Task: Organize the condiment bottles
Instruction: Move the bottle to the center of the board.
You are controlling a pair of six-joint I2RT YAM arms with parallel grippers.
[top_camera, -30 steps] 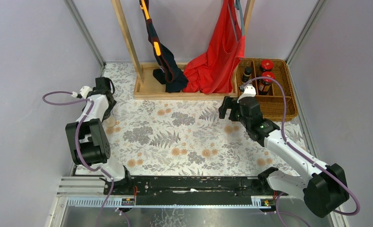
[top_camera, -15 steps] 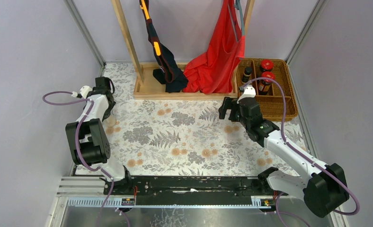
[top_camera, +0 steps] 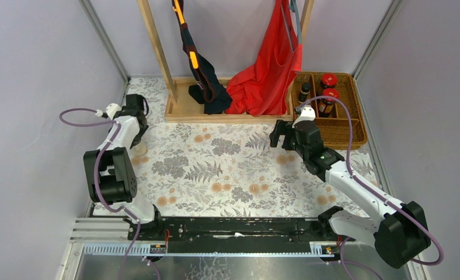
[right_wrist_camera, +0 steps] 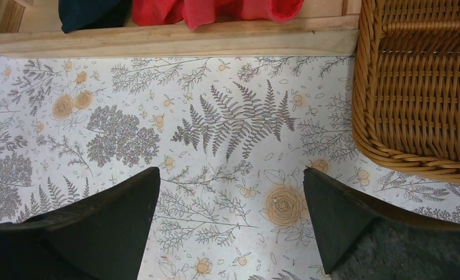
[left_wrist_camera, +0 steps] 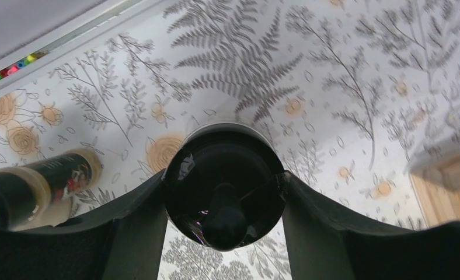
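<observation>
Just right of the spread, empty right gripper (right_wrist_camera: 230,175): wicker basket (right_wrist_camera: 414,87), keeping red-lidded jars (top_camera: 329,80) and a dark bottle (top_camera: 304,91) in separate compartments. Pinched upright in the left gripper (left_wrist_camera: 225,192), likely for carrying there: black-capped bottle (left_wrist_camera: 222,175). Standing left of those fingers, awaiting pickup: pale bottle (left_wrist_camera: 46,181).
</observation>
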